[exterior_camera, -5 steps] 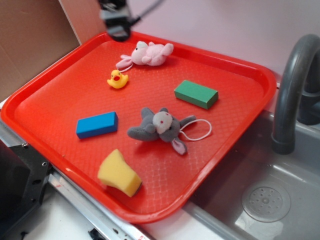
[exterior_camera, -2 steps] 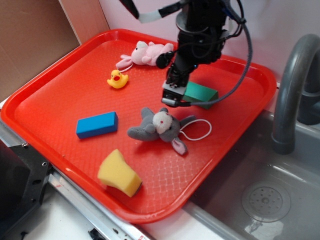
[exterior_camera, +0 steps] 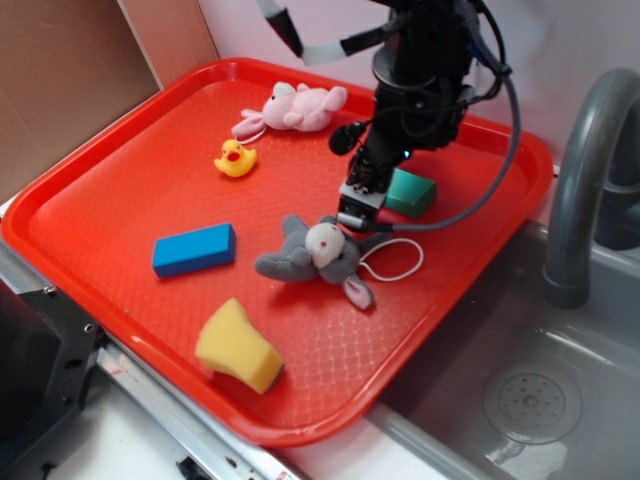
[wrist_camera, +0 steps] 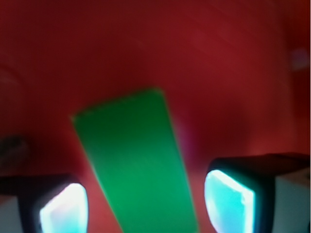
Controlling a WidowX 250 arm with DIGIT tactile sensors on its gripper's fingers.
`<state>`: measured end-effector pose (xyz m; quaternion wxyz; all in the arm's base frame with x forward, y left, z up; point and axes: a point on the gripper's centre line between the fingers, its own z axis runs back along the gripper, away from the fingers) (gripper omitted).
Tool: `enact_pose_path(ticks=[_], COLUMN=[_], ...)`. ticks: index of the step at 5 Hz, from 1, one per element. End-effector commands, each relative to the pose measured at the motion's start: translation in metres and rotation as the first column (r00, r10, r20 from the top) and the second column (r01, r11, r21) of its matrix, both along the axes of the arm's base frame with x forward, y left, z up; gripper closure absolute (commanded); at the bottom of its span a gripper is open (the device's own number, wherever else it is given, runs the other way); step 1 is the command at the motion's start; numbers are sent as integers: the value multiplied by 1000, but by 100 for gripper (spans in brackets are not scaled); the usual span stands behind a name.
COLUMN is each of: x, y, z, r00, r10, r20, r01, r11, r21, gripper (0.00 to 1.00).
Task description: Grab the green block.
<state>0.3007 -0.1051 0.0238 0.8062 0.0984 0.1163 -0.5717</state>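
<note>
The green block (exterior_camera: pixel 413 192) lies on the red tray (exterior_camera: pixel 120 180), right of centre; the arm covers its left half. In the wrist view the green block (wrist_camera: pixel 138 165) runs as a blurred slanted strip between my two pale fingertips (wrist_camera: pixel 227 199), with red tray showing on both sides of it. My gripper (exterior_camera: pixel 358 205) hangs low over the block's left end, jaws open and astride the block without touching it. The gripper (wrist_camera: pixel 146 204) is seen from above the block, close to the tray.
A grey stuffed animal (exterior_camera: pixel 320 255) lies just in front of the gripper. A blue block (exterior_camera: pixel 194 250), yellow sponge (exterior_camera: pixel 238 347), yellow duck (exterior_camera: pixel 235 158) and pink plush (exterior_camera: pixel 295 108) lie on the tray. A grey faucet (exterior_camera: pixel 585 170) and sink (exterior_camera: pixel 530 400) are at right.
The arm came in from the tray's far edge and dropped onto the green block. Since 0.4 s ago it has shifted a little right and lower.
</note>
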Motion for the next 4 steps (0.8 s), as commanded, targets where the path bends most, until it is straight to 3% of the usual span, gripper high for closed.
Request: enact_pose_path(ticks=[1, 2, 3, 4], x=[-3, -7, -22, -45], y=[2, 11, 46, 74], z=[4, 11, 59, 108], r00=[1000, 990, 898, 764], r10=[29, 140, 375, 585], r20=[-5, 35, 229, 271], r01=[-29, -138, -355, -565], r11=[999, 989, 926, 810], r21=[-19, -43, -128, -157], gripper=[100, 100, 100, 100])
